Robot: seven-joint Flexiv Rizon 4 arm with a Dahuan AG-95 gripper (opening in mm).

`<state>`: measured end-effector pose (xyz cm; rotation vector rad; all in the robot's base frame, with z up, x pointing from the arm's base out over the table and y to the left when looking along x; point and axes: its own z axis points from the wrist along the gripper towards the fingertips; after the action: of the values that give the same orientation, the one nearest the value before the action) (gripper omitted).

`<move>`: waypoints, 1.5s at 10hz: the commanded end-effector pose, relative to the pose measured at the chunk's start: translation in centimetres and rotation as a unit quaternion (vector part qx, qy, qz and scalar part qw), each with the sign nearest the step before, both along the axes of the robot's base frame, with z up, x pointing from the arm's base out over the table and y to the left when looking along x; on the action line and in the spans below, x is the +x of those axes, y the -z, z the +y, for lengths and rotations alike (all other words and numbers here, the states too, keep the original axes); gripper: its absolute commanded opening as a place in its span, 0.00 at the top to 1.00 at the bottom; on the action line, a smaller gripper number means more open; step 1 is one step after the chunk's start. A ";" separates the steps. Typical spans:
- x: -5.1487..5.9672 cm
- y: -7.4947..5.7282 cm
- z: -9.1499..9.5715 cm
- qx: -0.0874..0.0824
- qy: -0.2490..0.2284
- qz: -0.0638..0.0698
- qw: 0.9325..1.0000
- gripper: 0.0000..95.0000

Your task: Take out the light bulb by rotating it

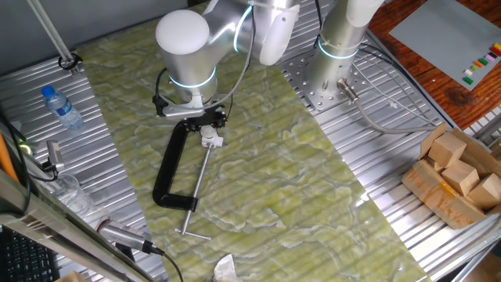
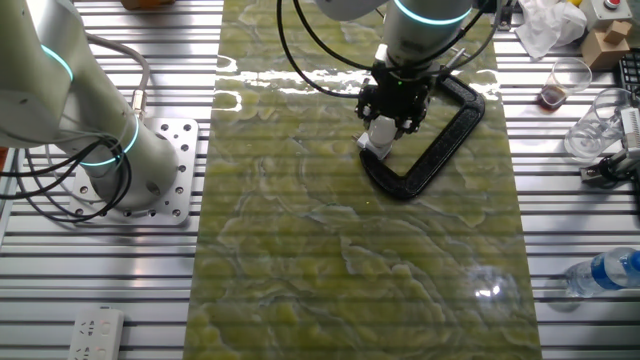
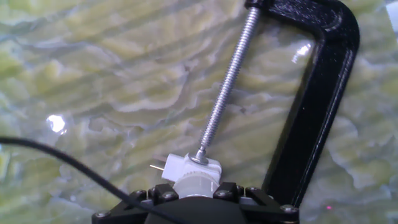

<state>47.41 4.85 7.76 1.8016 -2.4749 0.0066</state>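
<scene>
So I had the gripper [image 2: 393, 122] clenched round the small white frosted light bulb [image 3: 194, 184], seated in its white square socket [image 3: 186, 168], which the black C-clamp [image 1: 171, 168] held in its jaws so twisting wouldn't spin it.
</scene>
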 end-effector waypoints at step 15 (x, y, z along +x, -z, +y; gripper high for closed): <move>0.1 0.0 0.1 0.002 -0.046 -0.007 0.999 0.40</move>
<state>47.46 4.96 7.80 1.9238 -2.3987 0.0228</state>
